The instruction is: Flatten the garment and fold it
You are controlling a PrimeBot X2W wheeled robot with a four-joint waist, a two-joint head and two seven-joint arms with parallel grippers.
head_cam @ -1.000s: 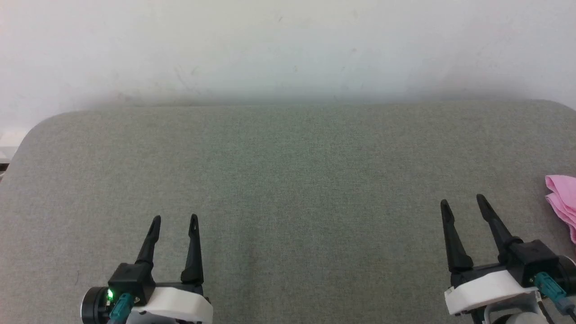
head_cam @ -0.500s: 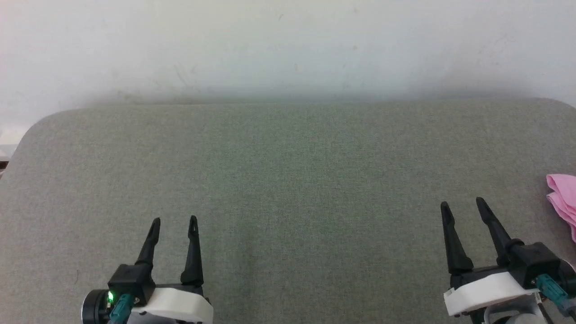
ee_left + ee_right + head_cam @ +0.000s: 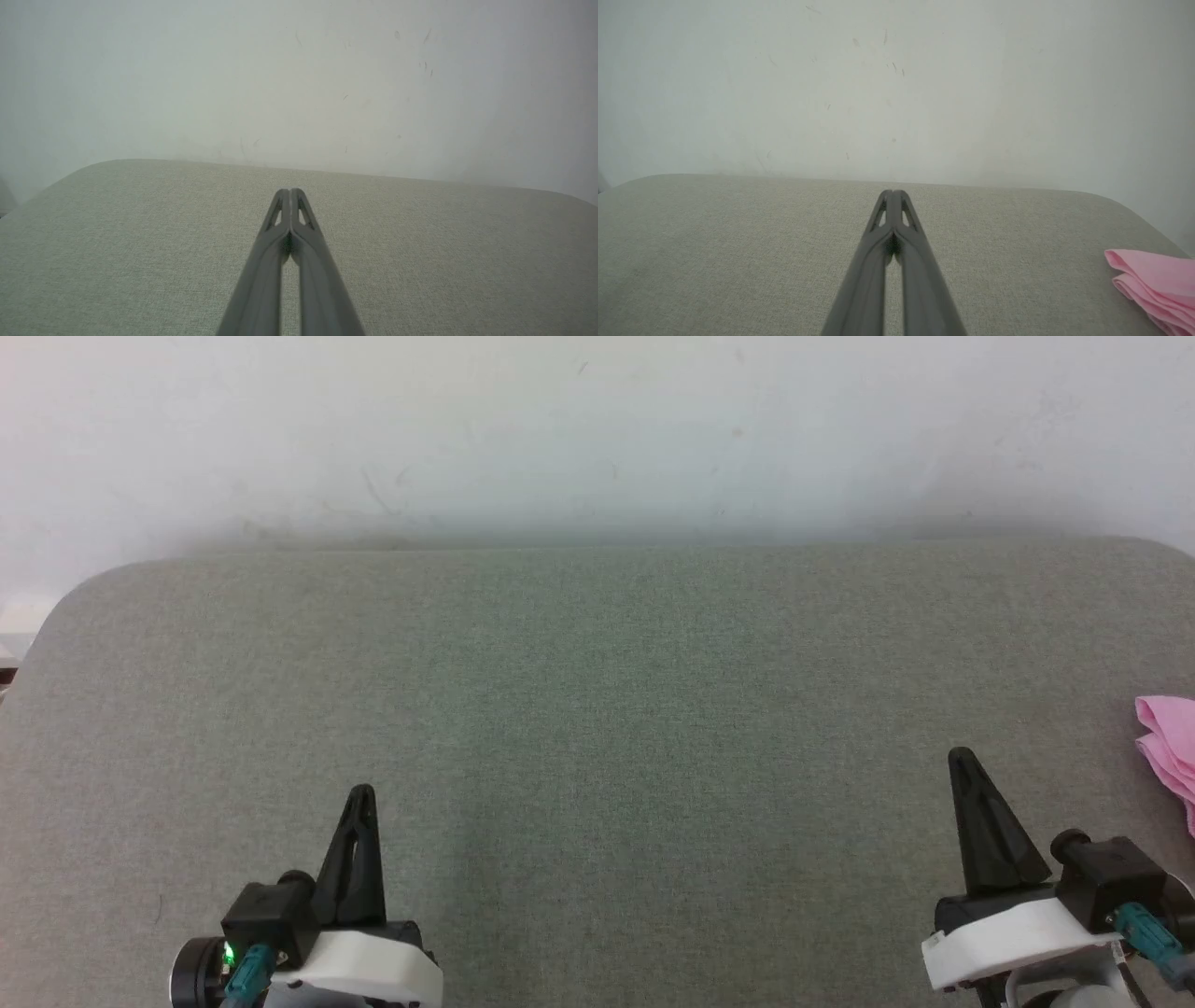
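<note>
Grey tabletop (image 3: 597, 691), garment (image 3: 1172, 747) at right edge

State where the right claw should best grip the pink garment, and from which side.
Probably grip the garment by its layered left edge, coming from the left: it lies bunched right of the right claw, which is shut and must open.

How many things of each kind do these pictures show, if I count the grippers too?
Pink garment: 1
Grippers: 2, the left gripper and the right gripper, both shut
Grey padded surface: 1
Total: 4
</note>
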